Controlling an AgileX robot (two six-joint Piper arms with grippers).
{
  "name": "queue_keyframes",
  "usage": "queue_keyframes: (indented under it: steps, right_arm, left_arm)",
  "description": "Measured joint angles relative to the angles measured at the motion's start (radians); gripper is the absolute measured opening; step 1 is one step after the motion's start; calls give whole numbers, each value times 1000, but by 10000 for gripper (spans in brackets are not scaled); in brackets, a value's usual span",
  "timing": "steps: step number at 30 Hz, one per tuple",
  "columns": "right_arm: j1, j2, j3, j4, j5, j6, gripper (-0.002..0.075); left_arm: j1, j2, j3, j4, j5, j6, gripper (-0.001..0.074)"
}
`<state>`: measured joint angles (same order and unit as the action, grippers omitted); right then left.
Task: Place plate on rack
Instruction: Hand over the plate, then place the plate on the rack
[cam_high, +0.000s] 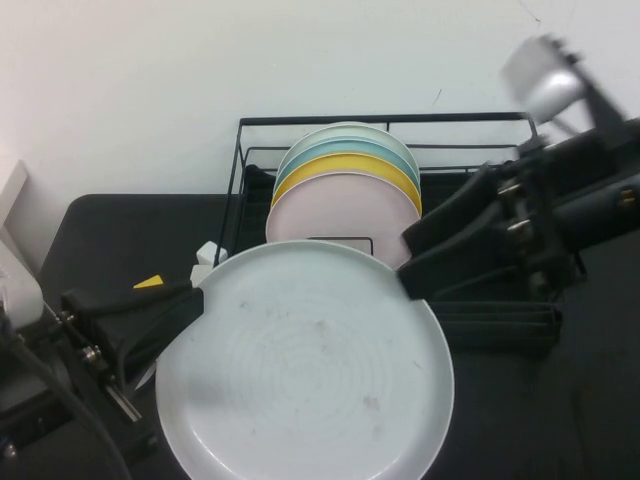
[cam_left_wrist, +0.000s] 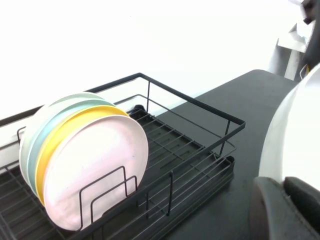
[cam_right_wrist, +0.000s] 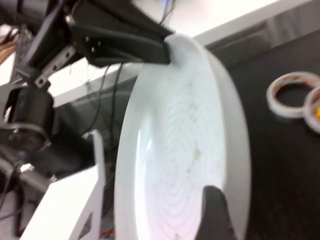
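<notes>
The black bench (cam_high: 120, 230) is spread wide across the scene, and at its back the rack (cam_high: 385, 120) is seen, a tall black wire frame on a tray base, its rear slots already filled by four upright plates: a pale pink plate (cam_high: 330, 210) in front, a yellow plate (cam_high: 345, 166) behind it, then a light blue and a pale green one. In front of the rack, near the camera, the plate (cam_high: 305, 365) is held clear of the bench by the left arm, tilted, its face turned up towards the high camera. Its left rim is pinched by the left gripper (cam_high: 195, 305), fingers pressed onto the edge; its upper right rim is not pinched, the right gripper (cam_high: 408, 275) being open beside it. The step in hand is judged to be the handover of the plate from the left gripper to the right. After that, the plate should be tipped upright, parallel to the stacked plates, lined up with the free dividers (cam_left_wrist: 107, 192), and lowered over the front rail without the pink plate being knocked. The plate itself is seen to be large, round, white to pale grey, with concentric rings and faint brownish specks on its face.
</notes>
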<state>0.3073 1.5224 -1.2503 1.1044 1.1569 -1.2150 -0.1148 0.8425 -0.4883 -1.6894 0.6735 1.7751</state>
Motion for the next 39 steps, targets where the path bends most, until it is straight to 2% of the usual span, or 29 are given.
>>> queue_keyframes:
  steps: [12, 15, 18, 21, 26, 29, 34, 36, 39]
  right_arm:
    - [74, 135, -50, -37, 43, 15, 435]
    - [78, 141, -50, -53, 44, 15, 337]
    - [78, 142, -50, -55, 38, 9, 150]
    - [78, 148, -50, -60, -2, -20, 124]
    - [78, 149, -64, -61, -55, -76, 92]
    - [78, 149, -89, -61, -91, -126, 86]
    - [78, 149, -164, -128, -181, -181, 85]
    - [78, 149, -200, -183, -236, -187, 86]
    - [78, 149, -248, -259, -354, -191, 86]
  left_arm:
    - [0, -2, 0, 2, -6, 0, 4]
    - [0, -2, 0, 4, -20, 0, 4]
    - [0, -2, 0, 4, -58, 0, 18]
    - [-3, -4, 0, 2, -58, 0, 102]
    - [-3, -4, 0, 0, -68, -15, 367]
    - [-3, -10, 0, 0, -81, -50, 456]
    - [-3, -69, 0, 0, -161, -103, 463]
    - [-3, -119, 0, 0, -244, -146, 433]
    - [-3, -200, 0, -2, -397, -269, 337]
